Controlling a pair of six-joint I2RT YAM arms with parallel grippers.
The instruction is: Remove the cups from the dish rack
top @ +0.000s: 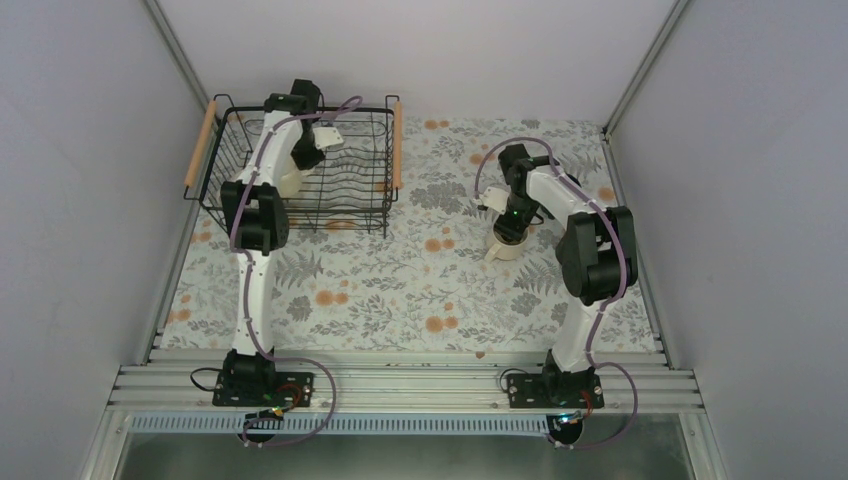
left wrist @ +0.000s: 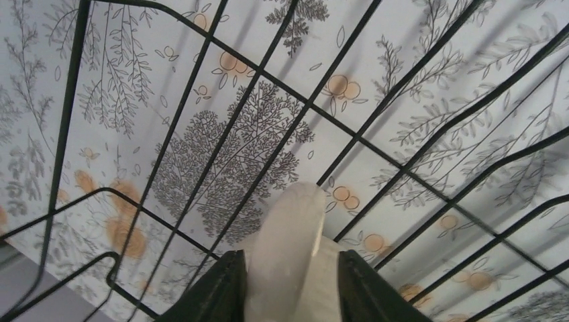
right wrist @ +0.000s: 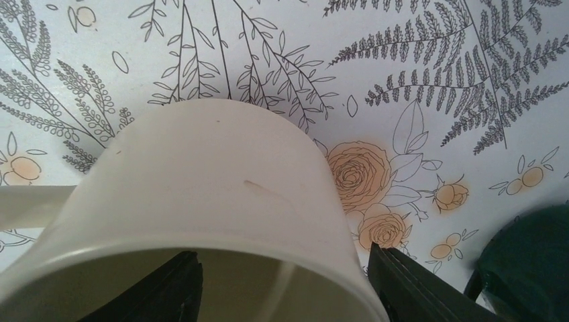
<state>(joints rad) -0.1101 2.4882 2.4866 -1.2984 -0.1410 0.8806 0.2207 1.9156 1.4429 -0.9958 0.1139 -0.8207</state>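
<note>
The dish rack (top: 370,200), black wire with wooden handles, stands at the back left. My left arm reaches down into it, where a beige cup (top: 290,184) sits. The left wrist view shows my left gripper (left wrist: 288,258) closing on that beige cup's handle (left wrist: 288,228) above the rack's wire floor (left wrist: 355,137). A wide cream cup (top: 508,243) stands upright on the patterned table (top: 400,290). My right gripper (right wrist: 282,253) is open across the cream cup's rim (right wrist: 201,174), one finger inside and one outside. A dark green cup (right wrist: 530,268) shows at the right edge.
The flowered tablecloth covers the table between grey side walls. The rack's right wooden handle (top: 396,145) faces the middle of the table. The right arm's elbow (top: 595,255) hangs over the right part of the cloth.
</note>
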